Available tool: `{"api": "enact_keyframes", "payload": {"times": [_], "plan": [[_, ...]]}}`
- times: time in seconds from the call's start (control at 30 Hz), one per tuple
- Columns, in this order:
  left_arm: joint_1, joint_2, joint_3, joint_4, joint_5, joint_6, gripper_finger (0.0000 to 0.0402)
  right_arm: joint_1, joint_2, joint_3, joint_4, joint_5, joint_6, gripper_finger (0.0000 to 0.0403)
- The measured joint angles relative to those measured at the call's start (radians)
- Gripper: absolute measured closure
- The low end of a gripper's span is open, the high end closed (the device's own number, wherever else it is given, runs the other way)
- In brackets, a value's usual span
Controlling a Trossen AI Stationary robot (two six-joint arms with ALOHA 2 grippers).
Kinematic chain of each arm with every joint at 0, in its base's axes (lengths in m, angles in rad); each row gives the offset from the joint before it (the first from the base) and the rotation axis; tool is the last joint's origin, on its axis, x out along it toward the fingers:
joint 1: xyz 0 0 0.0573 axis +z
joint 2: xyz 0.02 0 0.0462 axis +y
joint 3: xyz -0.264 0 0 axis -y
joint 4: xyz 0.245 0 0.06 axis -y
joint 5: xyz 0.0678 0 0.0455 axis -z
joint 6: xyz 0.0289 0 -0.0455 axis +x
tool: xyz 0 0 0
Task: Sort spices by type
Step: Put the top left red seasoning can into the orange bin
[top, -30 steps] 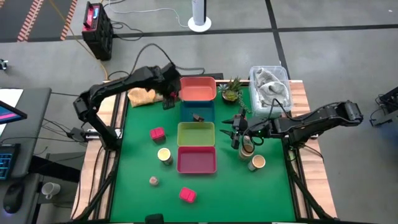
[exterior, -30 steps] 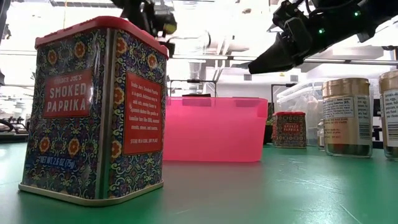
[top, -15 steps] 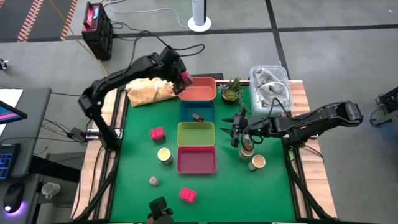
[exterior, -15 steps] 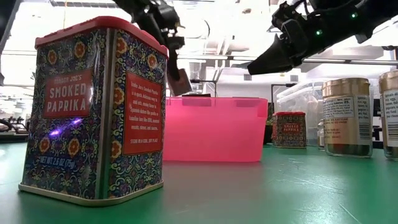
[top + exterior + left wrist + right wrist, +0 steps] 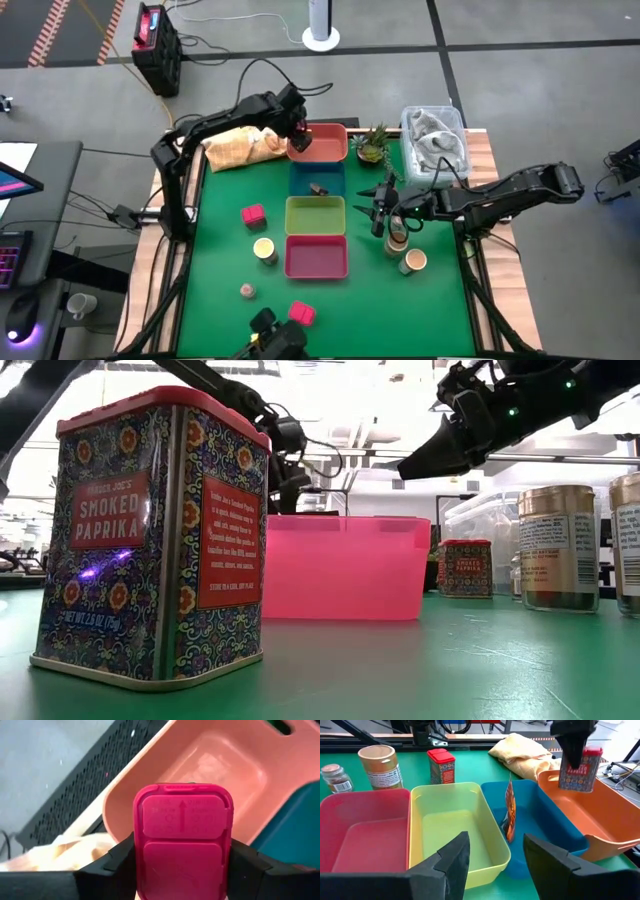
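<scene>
My left gripper (image 5: 297, 133) is over the left end of the orange tray (image 5: 330, 150) at the table's far side, shut on a paprika tin (image 5: 576, 770) with a red lid (image 5: 182, 845). Two more paprika tins (image 5: 253, 214) (image 5: 301, 313), a cream-topped cylinder (image 5: 264, 249) and a small jar (image 5: 246, 291) stand on the green mat. Two other cylinders (image 5: 414, 261) (image 5: 397, 238) stand by my right gripper (image 5: 378, 205), which hovers open and holds nothing. A dark packet (image 5: 510, 815) leans in the blue tray (image 5: 555, 827). My left gripper pinches the tin's upper end between its two fingers, one on each broad side just under the lid (image 5: 139, 851). The fingers come from above, slanting down toward the tray. The tin hangs nearly upright below them, lid up, clear of the orange tray's floor.
The orange, blue, yellow (image 5: 315, 215) and pink (image 5: 316, 256) trays form a row down the mat's middle. A potted plant (image 5: 372, 145) and a clear bin of cloth (image 5: 433, 145) stand at the far right. A yellow cloth (image 5: 240, 148) lies at the far left.
My left gripper has carried the tin from the mat's far left corner toward the right and downward, ending over the orange tray's left end. Its wrist has rolled on the way, so the tin now hangs with its lid up. The right arm has kept still.
</scene>
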Motion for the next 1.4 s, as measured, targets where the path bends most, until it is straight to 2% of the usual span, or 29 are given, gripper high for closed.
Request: {"api": "enact_keyframes", "payload": {"times": [0.3,0.77,1.23,1.4], "plan": [[-0.001,0.071,0.116,-0.068,0.015,-0.140,0.0186,0.000,0.000,0.000,0.009,0.000,0.000,0.0190],[-0.010,0.072,0.118,-0.153,0.016,-0.348,0.0184,0.008,0.000,0.000,0.008,0.000,0.027,0.0190],[-0.041,0.070,0.118,-0.151,0.012,-0.318,0.0138,0.029,0.000,0.000,0.014,0.000,0.026,0.0190],[-0.043,0.070,0.118,-0.138,0.012,-0.302,0.0134,0.029,0.000,0.000,0.014,0.000,0.026,0.0190]]}}
